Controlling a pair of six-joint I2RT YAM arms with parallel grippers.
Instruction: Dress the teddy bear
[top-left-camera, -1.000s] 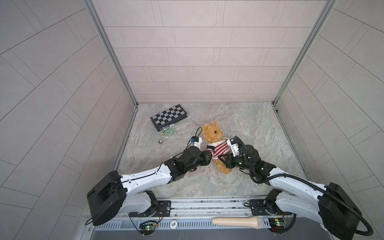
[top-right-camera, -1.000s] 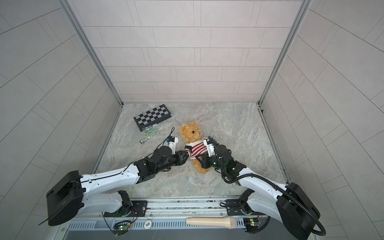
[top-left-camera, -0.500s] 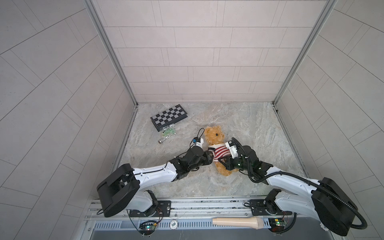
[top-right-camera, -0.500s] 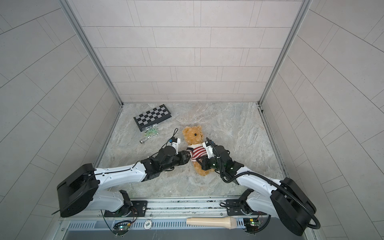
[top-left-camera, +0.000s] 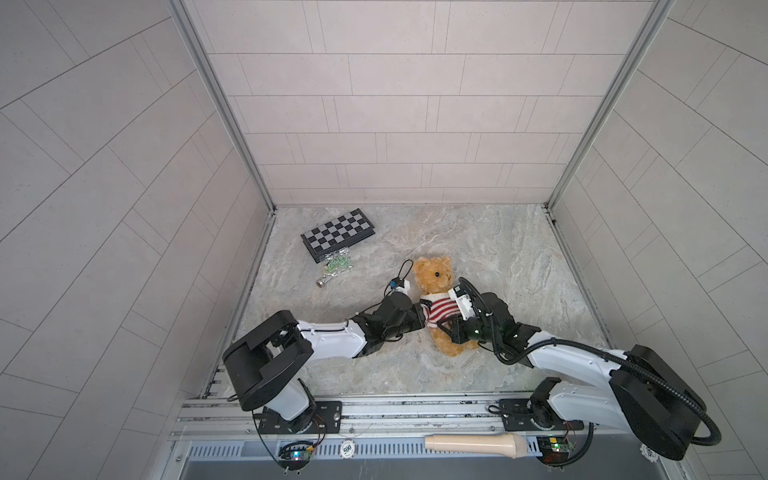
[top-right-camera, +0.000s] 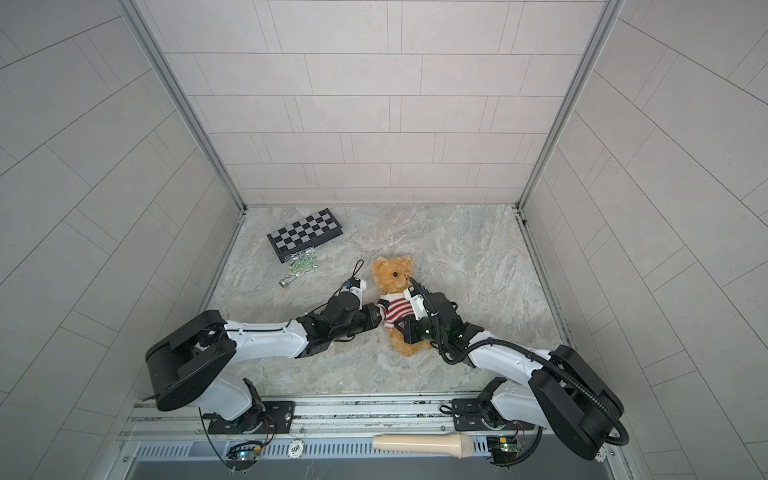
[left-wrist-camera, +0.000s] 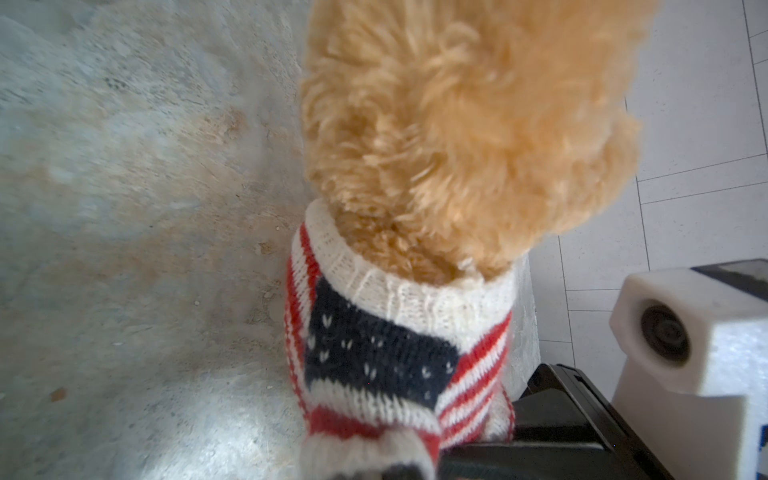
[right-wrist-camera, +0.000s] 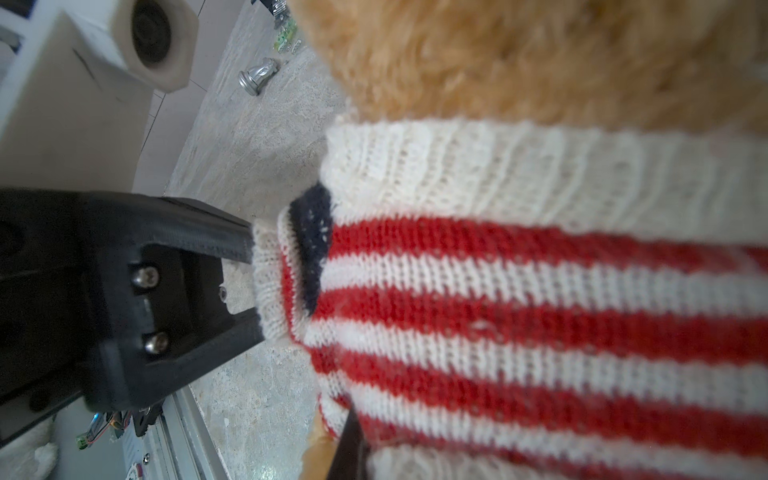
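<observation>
The golden-tan teddy bear (top-left-camera: 432, 274) (top-right-camera: 392, 274) lies on its back on the marble floor, head toward the back wall. A red-and-white striped sweater (top-left-camera: 440, 313) (top-right-camera: 397, 309) with a navy patch covers its chest, and the white collar sits round its neck (left-wrist-camera: 407, 286). My left gripper (top-left-camera: 422, 313) (right-wrist-camera: 257, 286) is shut on the white cuff of the sweater's sleeve (left-wrist-camera: 365, 453). My right gripper (top-left-camera: 451, 328) is shut on the sweater's lower hem on the bear's other side. Only one dark finger (right-wrist-camera: 351, 449) of it shows in the right wrist view. The bear's legs (top-left-camera: 451, 347) stick out bare below.
A folded chessboard (top-left-camera: 338, 235) lies at the back left. A bag of green pieces (top-left-camera: 337, 266) and a small metal piece (top-left-camera: 321, 283) lie in front of it. A beige microphone-shaped object (top-left-camera: 478, 444) and a chip (top-left-camera: 347, 448) rest on the front rail. Tiled walls enclose the floor.
My left gripper has closed on the sleeve cuff, and its arm has reached further in toward the bear. My right gripper has kept its grip on the hem.
</observation>
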